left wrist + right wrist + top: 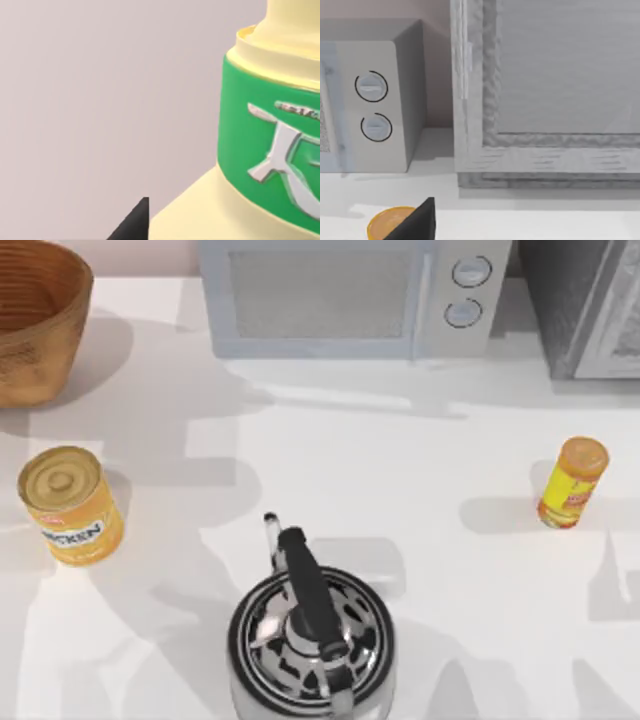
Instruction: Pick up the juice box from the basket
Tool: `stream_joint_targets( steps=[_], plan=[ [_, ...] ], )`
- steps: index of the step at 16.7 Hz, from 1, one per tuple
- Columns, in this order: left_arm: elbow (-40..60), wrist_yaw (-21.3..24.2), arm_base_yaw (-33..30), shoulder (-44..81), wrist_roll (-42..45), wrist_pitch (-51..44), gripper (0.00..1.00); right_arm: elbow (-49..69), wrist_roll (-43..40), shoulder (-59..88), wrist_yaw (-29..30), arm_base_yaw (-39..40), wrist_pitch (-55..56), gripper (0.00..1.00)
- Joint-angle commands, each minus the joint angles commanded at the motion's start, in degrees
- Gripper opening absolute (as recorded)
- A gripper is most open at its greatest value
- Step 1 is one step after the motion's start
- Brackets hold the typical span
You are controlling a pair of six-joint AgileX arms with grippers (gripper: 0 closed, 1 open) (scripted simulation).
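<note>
The left gripper point(134, 224) crowds the juice box point(260, 150), likely to lift it from the basket point(35, 325), while the right gripper point(415, 224) idles above the bottle point(387, 220); I cannot tell either's grip.

We're over a white table point(420, 490) crossed by soft grey shadows. A grey microwave point(350, 295) stands along the back beside a grey cabinet point(585, 305), a pale wall point(437, 75) behind.

Kettle point(310, 645) front, tin can point(70, 505) left, microwave point(350, 295) behind.
</note>
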Motion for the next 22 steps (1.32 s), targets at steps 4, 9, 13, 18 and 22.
stream_joint_targets(
  steps=[4, 9, 13, 18, 22],
  plan=[
    [4.92, -0.12, -0.03, -5.77, 0.03, -10.75, 0.0, 0.0, 0.0, 0.0, 0.0, 0.0, 0.0, 1.0],
    [7.85, -0.18, -0.06, -9.18, 0.07, -17.08, 0.0, 0.0, 0.0, 0.0, 0.0, 0.0, 0.0, 1.0],
    [7.69, -0.19, 0.01, -8.97, 0.17, -16.93, 0.0, 0.0, 0.0, 0.0, 0.0, 0.0, 0.0, 1.0],
    [2.95, -1.06, -0.58, -14.72, -0.16, -18.85, 0.0, 0.0, 0.0, 0.0, 0.0, 0.0, 0.0, 1.0],
    [-4.89, -2.53, -1.76, -26.07, -0.24, -21.63, 0.0, 0.0, 0.0, 0.0, 0.0, 0.0, 0.0, 1.0]
  ],
)
